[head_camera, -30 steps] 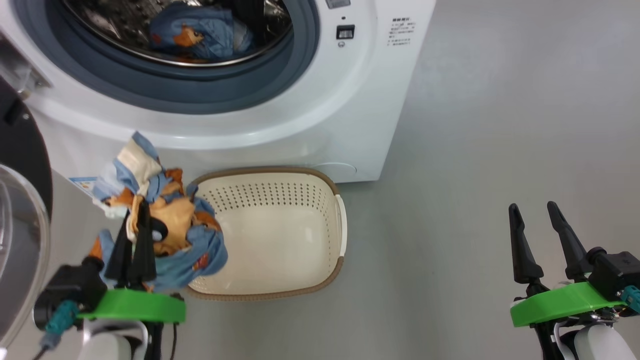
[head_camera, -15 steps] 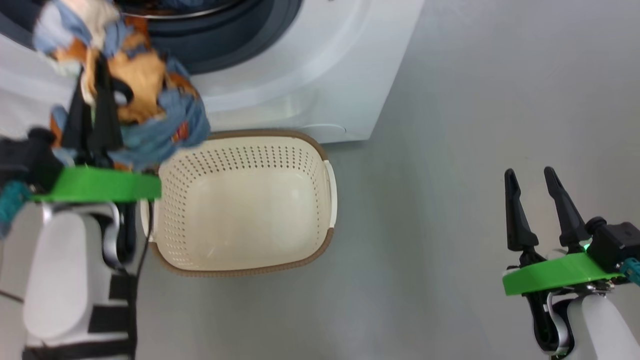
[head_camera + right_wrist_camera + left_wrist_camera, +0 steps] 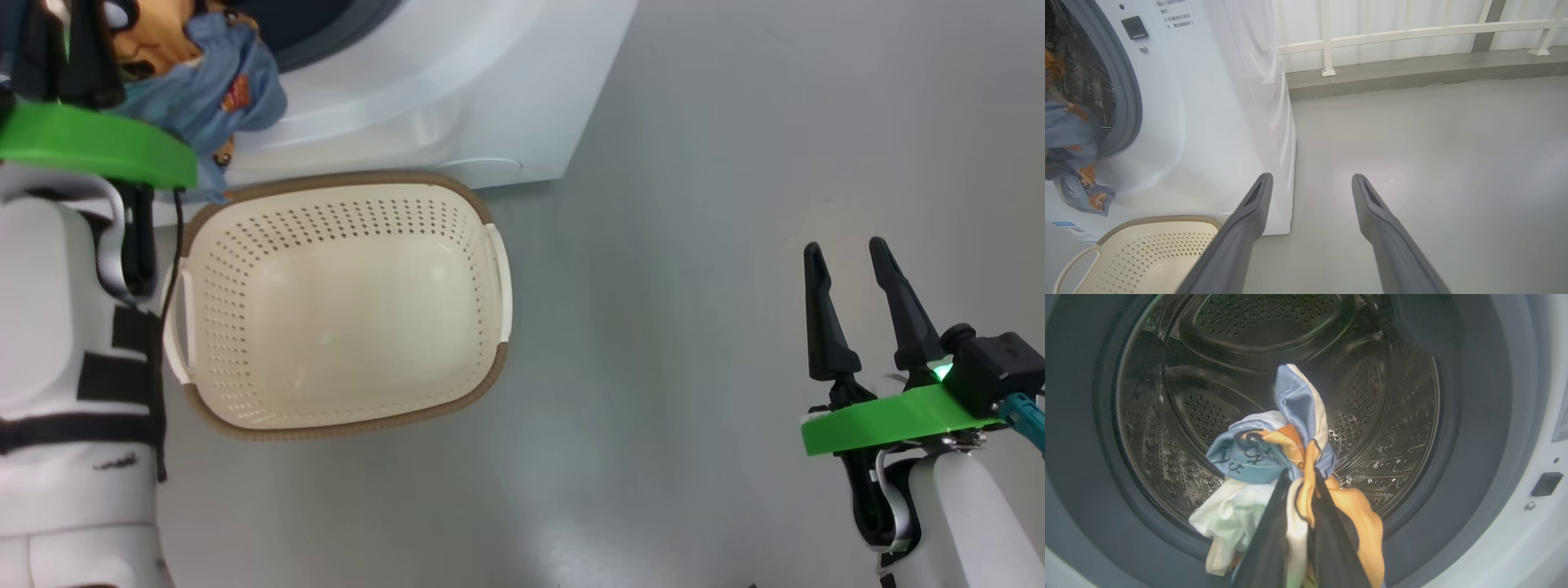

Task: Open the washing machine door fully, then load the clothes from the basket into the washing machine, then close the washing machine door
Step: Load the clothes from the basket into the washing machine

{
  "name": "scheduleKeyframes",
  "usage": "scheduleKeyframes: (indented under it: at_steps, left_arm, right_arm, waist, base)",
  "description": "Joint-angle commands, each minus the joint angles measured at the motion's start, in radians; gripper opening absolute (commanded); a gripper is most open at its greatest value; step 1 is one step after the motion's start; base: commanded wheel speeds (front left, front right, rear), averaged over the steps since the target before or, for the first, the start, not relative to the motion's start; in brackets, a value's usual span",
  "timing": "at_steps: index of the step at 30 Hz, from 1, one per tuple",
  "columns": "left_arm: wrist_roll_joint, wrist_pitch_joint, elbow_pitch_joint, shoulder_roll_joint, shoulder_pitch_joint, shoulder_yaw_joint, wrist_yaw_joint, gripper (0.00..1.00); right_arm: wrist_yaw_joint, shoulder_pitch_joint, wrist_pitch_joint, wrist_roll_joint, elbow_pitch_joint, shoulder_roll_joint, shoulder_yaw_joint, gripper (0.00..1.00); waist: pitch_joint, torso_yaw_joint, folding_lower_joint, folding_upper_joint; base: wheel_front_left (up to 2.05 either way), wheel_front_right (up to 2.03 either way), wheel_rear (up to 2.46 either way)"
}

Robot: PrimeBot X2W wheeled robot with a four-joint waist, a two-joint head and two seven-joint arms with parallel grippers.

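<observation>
**Left claw** [image 3: 1299, 478]: clenched on the clothes [image 3: 1274, 457], a bunched bundle of soft light-blue, orange and white fabric that bulges above and to both sides of the fingertips.

**Left wrist view:** directly ahead of this claw is the mouth of the washing machine [image 3: 1515, 522]. The bundle hangs before the opening, with the perforated steel drum [image 3: 1384, 416] behind it and the smooth grey-blue gasket [image 3: 1478, 416] around it. Whether the cloth has crossed the gasket cannot be told.

**Head view:** this adds the basket [image 3: 343, 181], below and just beside the left claw, standing on the floor [image 3: 694, 245] close to the machine's front. It is cream plastic, rounded rectangular, with hole-pierced walls, a brown woven-look rim and its pale bottom in plain sight.

**Right claw** [image 3: 844, 245]: released, its two long tapered dark fingers spread. It is well apart from the basket, which lies to its left.

**Right wrist view:** ahead of that claw are grey floor and a white railing [image 3: 1412, 30]. To its left are the machine's glossy white side and the clothes hanging at the opening.
</observation>
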Motion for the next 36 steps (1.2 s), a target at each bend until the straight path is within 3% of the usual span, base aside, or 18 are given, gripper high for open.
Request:
scheduleKeyframes:
  at_steps: [1, 18, 24, 28, 36]
  left_arm:
    - [0.024, -0.005, 0.022, 0.052, -0.052, 0.005, -0.002, 0.0]
    - [-0.01, -0.005, 0.435, 0.169, -0.373, -0.012, -0.002, 0.0]
    - [0.016, -0.005, 0.502, 0.199, -0.444, -0.039, 0.001, 0.0]
    - [0.045, -0.005, 0.441, 0.213, -0.492, -0.064, 0.008, 0.0]
    - [0.07, -0.005, 0.115, 0.221, -0.475, -0.042, 0.022, 0.0]
  right_arm:
    - [0.007, -0.017, -0.008, 0.015, -0.024, 0.001, 0.029, 1.0]
    - [0.007, -0.068, -0.008, 0.086, -0.038, 0.004, 0.116, 1.0]
    - [0.007, -0.077, -0.008, 0.101, -0.041, 0.004, 0.129, 1.0]
    - [0.007, -0.082, -0.008, 0.107, -0.047, 0.004, 0.133, 1.0]
    - [0.007, -0.098, -0.008, 0.115, -0.053, 0.004, 0.139, 1.0]
  waist:
    - [0.031, -0.03, 0.0, 0.0]
    - [0.138, -0.149, 0.0, 0.0]
    - [0.16, -0.17, 0.0, 0.0]
    - [0.175, -0.177, 0.0, 0.0]
    - [0.196, -0.179, 0.0, 0.0]
  base:
    - [0.0, 0.0, 0.0]
    - [0.0, 0.0, 0.0]
    - [0.0, 0.0, 0.0]
    - [0.0, 0.0, 0.0]
    - [0.0, 0.0, 0.0]
